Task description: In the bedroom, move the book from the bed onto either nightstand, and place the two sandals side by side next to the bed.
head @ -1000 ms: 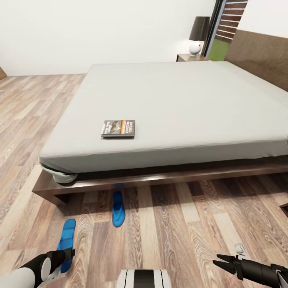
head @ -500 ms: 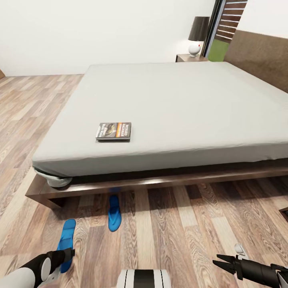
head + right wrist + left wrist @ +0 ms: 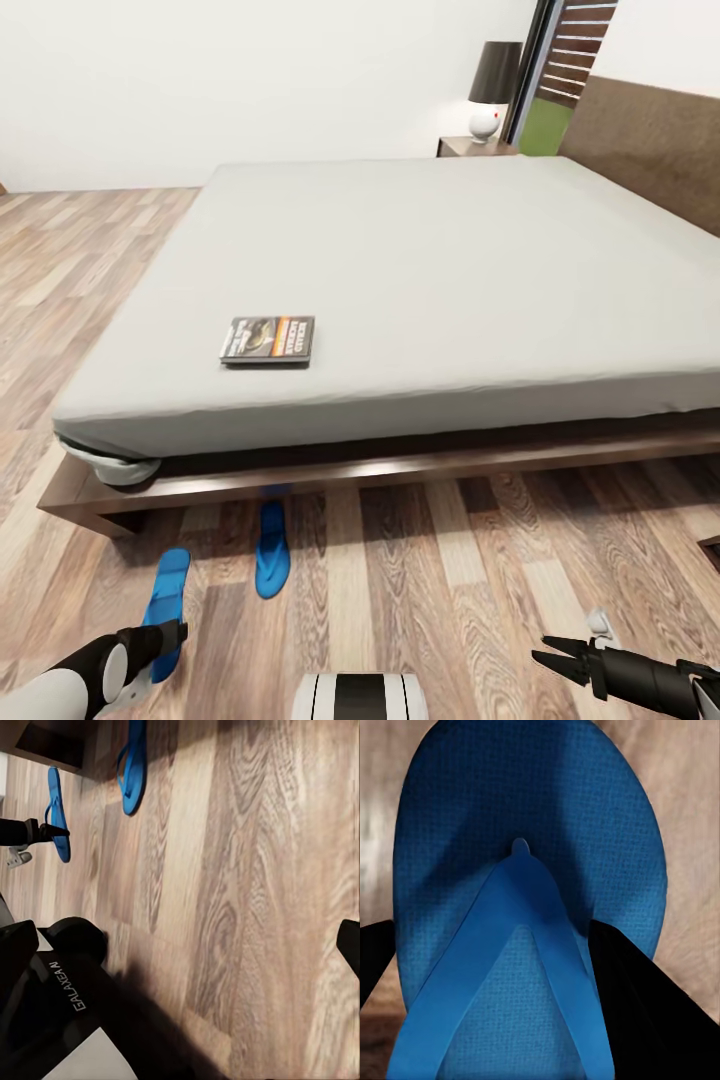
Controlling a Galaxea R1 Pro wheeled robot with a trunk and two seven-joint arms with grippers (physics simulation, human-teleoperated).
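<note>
The left gripper (image 3: 165, 640) hangs right over the nearer sandal (image 3: 166, 607), its dark fingers (image 3: 641, 1012) spread to either side of the strap, the sandal already held. That sandal's long axis runs toward the bed (image 3: 420, 270), as does the second sandal (image 3: 271, 548), which lies apart toward the robot's right with its far end under the frame. The right gripper (image 3: 550, 660), open and empty, is far from both.

Two blue sandals (image 3: 166, 600) (image 3: 271, 548), one book (image 3: 267, 339) on one bed (image 3: 430, 270), one nightstand (image 3: 475, 147) carrying one lamp (image 3: 495, 85), and two grippers (image 3: 160, 640) (image 3: 548, 660).
</note>
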